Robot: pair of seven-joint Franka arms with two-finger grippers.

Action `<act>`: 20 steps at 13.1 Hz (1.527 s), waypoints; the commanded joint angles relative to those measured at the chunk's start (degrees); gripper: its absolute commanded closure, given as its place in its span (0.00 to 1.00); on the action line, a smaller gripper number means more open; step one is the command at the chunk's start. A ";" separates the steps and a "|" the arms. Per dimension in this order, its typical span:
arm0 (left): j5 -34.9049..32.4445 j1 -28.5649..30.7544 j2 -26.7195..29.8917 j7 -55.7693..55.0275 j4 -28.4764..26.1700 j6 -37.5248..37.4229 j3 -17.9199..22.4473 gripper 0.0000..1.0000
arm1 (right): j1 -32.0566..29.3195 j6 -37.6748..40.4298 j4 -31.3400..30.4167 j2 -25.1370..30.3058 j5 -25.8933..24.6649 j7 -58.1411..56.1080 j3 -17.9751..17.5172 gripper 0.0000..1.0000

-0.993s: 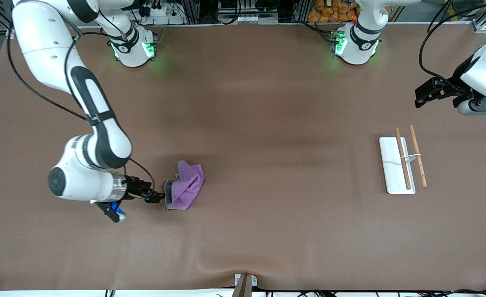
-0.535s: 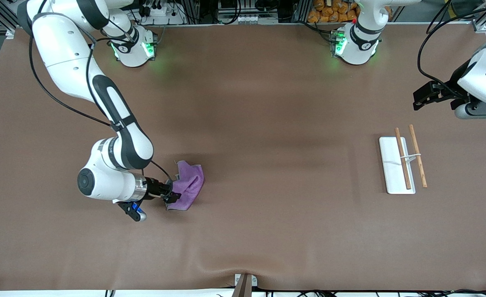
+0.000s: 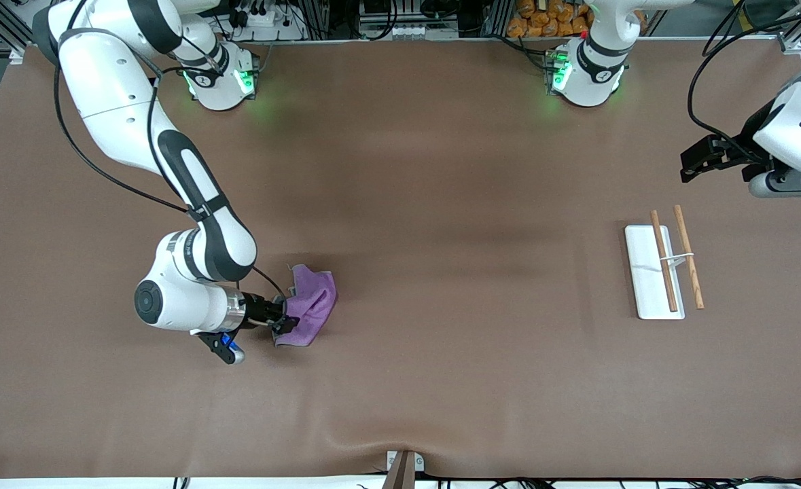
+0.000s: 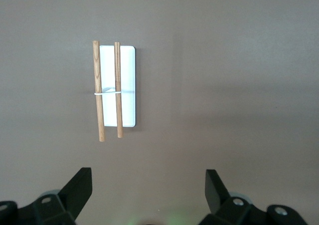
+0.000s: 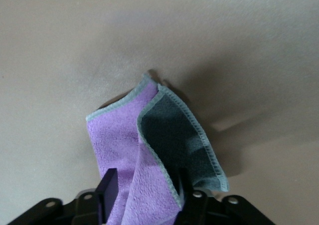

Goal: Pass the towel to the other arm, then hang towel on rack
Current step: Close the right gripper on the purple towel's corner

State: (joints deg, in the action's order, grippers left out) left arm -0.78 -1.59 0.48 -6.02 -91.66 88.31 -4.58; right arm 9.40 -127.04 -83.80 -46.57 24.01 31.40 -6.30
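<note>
The purple towel (image 3: 313, 304) with a grey edge band lies crumpled on the table toward the right arm's end. My right gripper (image 3: 282, 319) is low at the towel's edge. In the right wrist view its fingers (image 5: 107, 185) straddle a raised fold of the towel (image 5: 144, 150), and my right gripper (image 5: 144, 187) is closing on it. The rack (image 3: 650, 272), a white base with two wooden rods, stands toward the left arm's end and also shows in the left wrist view (image 4: 127, 85). My left gripper (image 3: 693, 161) waits open and empty in the air near it (image 4: 149, 187).
The brown table mat (image 3: 441, 204) has a raised wrinkle at its edge nearest the front camera. A small bracket (image 3: 403, 467) sits at that edge. The arm bases stand along the edge farthest from the camera.
My right gripper has moved along the table into the towel's edge and its fingers are now closing on a fold. My left gripper has hardly moved.
</note>
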 commanded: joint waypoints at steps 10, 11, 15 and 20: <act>-0.54 0.18 0.14 0.57 -0.45 0.37 0.01 0.00 | 0.18 -1.37 -0.48 0.16 1.22 0.24 0.06 1.00; -0.54 0.18 0.14 0.57 -0.45 0.37 0.01 0.00 | 0.18 -0.76 -0.13 0.34 1.39 0.24 -0.03 1.00; -0.46 0.09 0.31 0.57 -0.18 0.37 0.01 0.00 | 0.62 8.18 6.35 1.83 1.40 9.44 -0.38 1.00; -0.37 0.09 0.40 0.40 -0.18 0.37 -0.08 0.00 | 2.10 14.10 10.86 4.90 2.53 19.55 -1.00 1.00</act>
State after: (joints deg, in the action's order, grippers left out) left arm -0.78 -1.53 0.27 -6.02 -91.88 88.48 -4.59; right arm 10.29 -113.73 -73.06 -43.45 24.87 46.69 -7.04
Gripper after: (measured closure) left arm 0.000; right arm 0.978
